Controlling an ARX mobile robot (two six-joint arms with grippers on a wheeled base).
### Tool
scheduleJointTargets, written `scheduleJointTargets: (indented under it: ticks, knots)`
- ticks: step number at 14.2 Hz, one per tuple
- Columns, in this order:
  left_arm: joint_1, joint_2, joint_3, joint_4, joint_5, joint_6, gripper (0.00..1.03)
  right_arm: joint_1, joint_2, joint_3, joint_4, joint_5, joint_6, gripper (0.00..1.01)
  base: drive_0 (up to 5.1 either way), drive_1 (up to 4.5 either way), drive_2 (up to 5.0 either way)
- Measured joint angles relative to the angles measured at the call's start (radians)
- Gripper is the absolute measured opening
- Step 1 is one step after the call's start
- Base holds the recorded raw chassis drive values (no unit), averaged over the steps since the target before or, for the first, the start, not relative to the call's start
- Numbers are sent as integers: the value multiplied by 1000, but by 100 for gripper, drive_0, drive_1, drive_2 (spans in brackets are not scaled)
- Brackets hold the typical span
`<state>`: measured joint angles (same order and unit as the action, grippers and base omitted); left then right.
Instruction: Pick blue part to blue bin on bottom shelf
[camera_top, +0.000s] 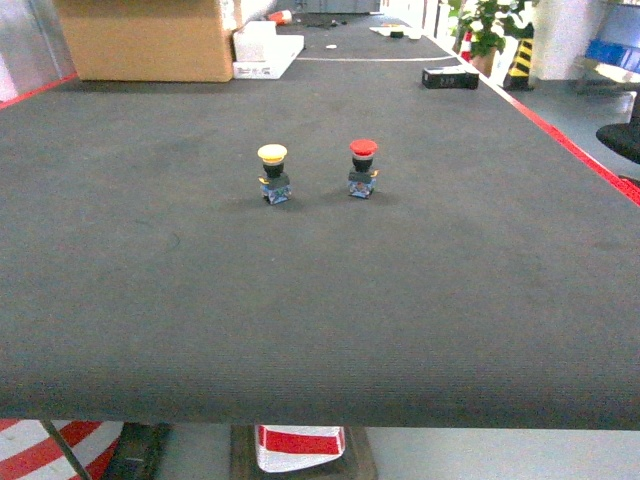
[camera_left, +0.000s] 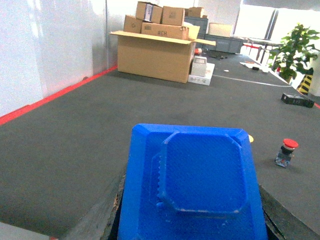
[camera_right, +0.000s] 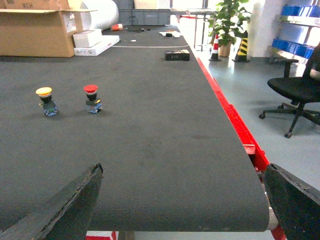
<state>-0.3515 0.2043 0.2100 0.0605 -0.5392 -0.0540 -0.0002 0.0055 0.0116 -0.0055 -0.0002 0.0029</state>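
The blue part (camera_left: 200, 180), a flat square plastic piece with a raised centre and a toothed left side, fills the lower left wrist view. My left gripper (camera_left: 192, 210) is shut on it, and only its dark fingers (camera_left: 116, 212) show at either side of the part. In the right wrist view my right gripper (camera_right: 182, 200) is open, with nothing between its wide-apart fingers (camera_right: 65, 210), above the table's near edge. Neither gripper appears in the head view. Blue bins on a shelf show at the top right of the right wrist and head views.
A dark mat covers the long table (camera_top: 320, 300), which has a red edge (camera_right: 225, 110) on its right. A yellow push-button (camera_top: 273, 172) and a red push-button (camera_top: 363, 167) stand mid-table. Cardboard boxes (camera_left: 155, 55) sit at the far left and a black box (camera_top: 450, 77) at the far right. An office chair (camera_right: 300, 90) stands beside the table.
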Motion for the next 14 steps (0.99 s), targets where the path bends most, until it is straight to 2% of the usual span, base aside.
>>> scheduleJointTargets:
  ticks: [1, 14]
  knots:
    - [0, 0, 0, -2, 0, 0, 44, 0, 0, 0, 0, 0, 0, 98, 8, -407, 423]
    - [0, 0, 0, -1, 4, 0, 44, 0, 0, 0, 0, 0, 0, 98, -179, -179, -179]
